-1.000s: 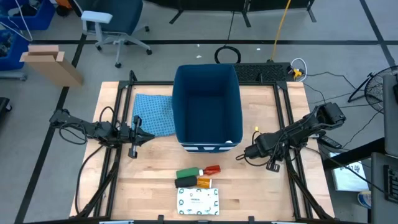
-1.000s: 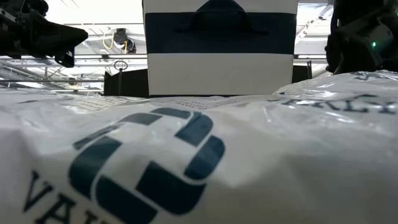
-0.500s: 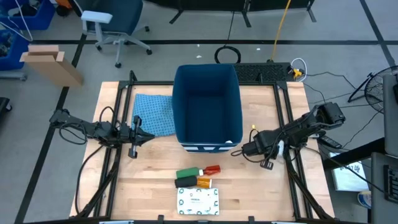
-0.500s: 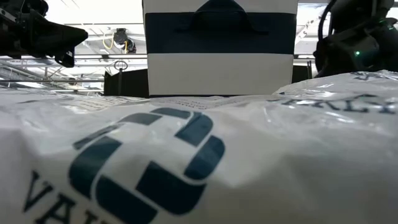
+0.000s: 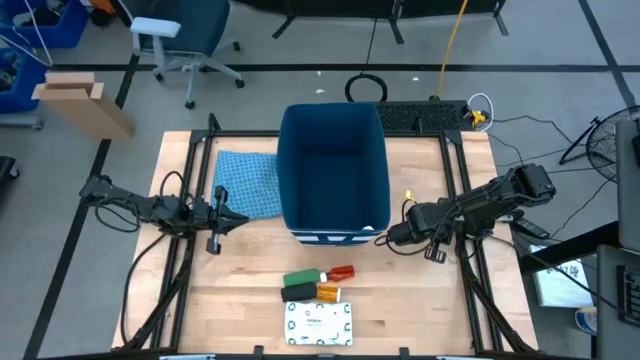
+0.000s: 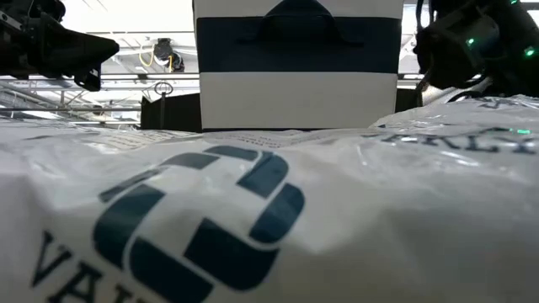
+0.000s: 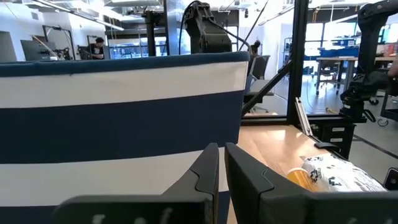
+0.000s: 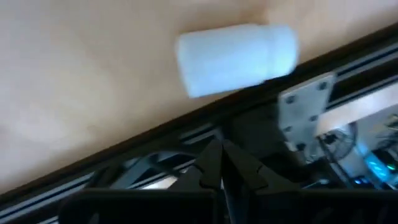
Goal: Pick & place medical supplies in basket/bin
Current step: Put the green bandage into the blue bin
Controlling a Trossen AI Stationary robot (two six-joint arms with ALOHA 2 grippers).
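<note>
The bin stood at the middle of the bench, reaching its far edge, striped end toward the near edge. Bare wood lay open between that end and the supplies near the near edge: green cylinder, red tube, bottle, and packet closest to the edge. A blue cloth lay against the bin's left side. The left pincer hung by the cloth's near edge, fingers nearly together, holding nothing. The right pincer hung over the black rail to the right of the bin, clenched and empty.
</note>
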